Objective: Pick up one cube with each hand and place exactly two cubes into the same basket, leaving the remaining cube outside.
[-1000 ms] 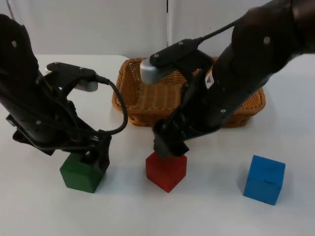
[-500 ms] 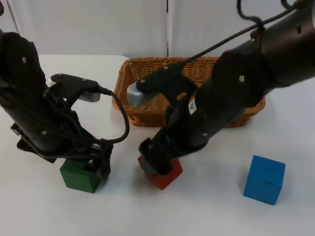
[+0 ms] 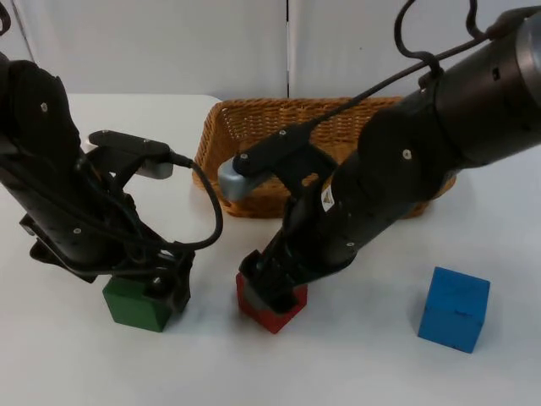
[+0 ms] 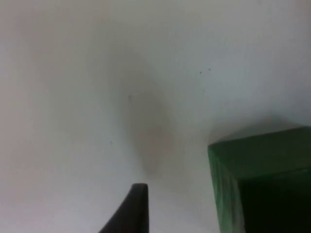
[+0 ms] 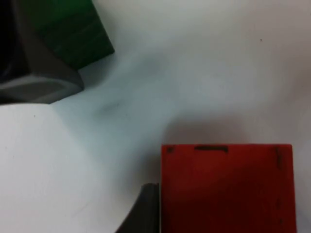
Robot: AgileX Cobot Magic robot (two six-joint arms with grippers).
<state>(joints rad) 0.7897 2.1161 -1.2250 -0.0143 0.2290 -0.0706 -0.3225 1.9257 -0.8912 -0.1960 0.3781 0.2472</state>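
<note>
A green cube (image 3: 135,306) lies at the front left of the table, and my left gripper (image 3: 161,283) is down at its right top edge. In the left wrist view its fingertip (image 4: 133,208) stands apart from the green cube (image 4: 262,179), so the fingers are open. A red cube (image 3: 269,311) lies mid-table with my right gripper (image 3: 272,289) lowered over it. One right fingertip (image 5: 148,208) is close to the side of the red cube (image 5: 226,189). A blue cube (image 3: 454,309) sits alone at the front right. A wicker basket (image 3: 245,139) stands behind the cubes.
The right arm's body crosses over the basket's right half and hides much of it. The green cube (image 5: 73,34) and part of the left gripper show close beside the red cube in the right wrist view. Bare table lies between the red and blue cubes.
The right gripper has come down over the red cube, which has shifted slightly to the left. The left gripper has stayed at the green cube, which has not moved.
</note>
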